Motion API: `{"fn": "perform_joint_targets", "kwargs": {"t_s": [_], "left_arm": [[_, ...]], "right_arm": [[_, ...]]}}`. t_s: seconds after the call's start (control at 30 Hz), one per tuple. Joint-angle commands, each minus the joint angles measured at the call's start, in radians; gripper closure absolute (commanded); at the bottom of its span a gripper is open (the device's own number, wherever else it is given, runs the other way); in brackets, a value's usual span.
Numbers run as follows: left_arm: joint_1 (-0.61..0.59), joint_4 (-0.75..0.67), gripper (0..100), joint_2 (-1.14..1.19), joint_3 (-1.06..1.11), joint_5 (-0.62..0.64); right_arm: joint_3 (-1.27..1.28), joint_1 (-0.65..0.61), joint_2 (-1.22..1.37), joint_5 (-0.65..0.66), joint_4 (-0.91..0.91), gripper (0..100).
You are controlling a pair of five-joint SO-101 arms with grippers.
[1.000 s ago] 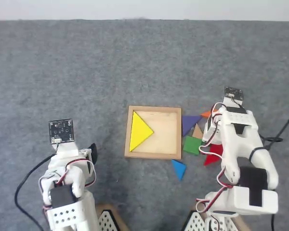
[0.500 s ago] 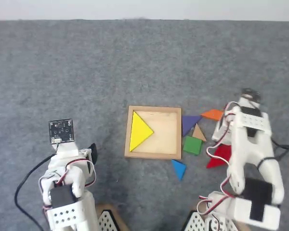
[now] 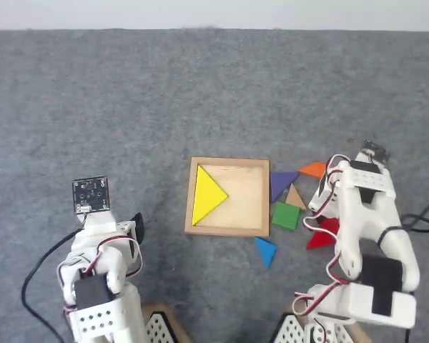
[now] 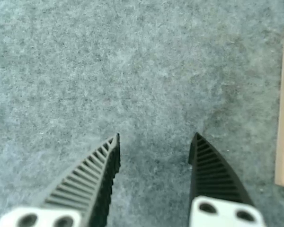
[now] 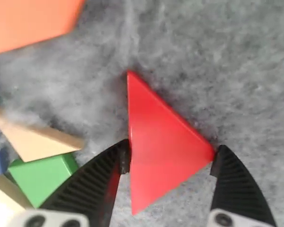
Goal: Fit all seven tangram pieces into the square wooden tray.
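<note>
Grey felt-like mat [image 3: 129, 100] covers the table (evenly lit), pale wall [image 3: 214, 13] behind.

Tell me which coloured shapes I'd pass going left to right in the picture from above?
yellow triangle → blue triangle → tan triangle → red triangle
</note>
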Motion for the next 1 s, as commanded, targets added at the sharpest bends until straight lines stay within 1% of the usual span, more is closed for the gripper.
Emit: {"fn": "perform_joint_targets", "kwargs": {"t_s": [0.0,0.37,0.47,0.53,0.67,0.97], "left_arm": [[-0.005,0.005,77,-0.018,-0.01,-0.005],[-0.005,0.005,77,-0.018,-0.01,-0.005],[-0.005,0.005,77,-0.018,-0.01,-0.005],[-0.005,0.005,77,-0.018,-0.01,-0.005],[-0.005,0.005,77,-0.018,-0.01,-0.005],[-0.005,0.005,77,-0.018,-0.01,-0.005]], "right_arm": [[-0.034,-0.007,0.038,-0.034,-0.012,73.1],[-0.078,-0.012,0.139,-0.031,-0.024,73.7],[-0.081,-0.008,0.137,-0.029,-0.024,78.2],[-0.097,-0.005,0.113,-0.029,-0.012,80.7],[-0.115,-0.013,0.016,-0.029,0.058,80.1],[-0.123,-0.108,-0.124,-0.008,0.096,80.1]]}}
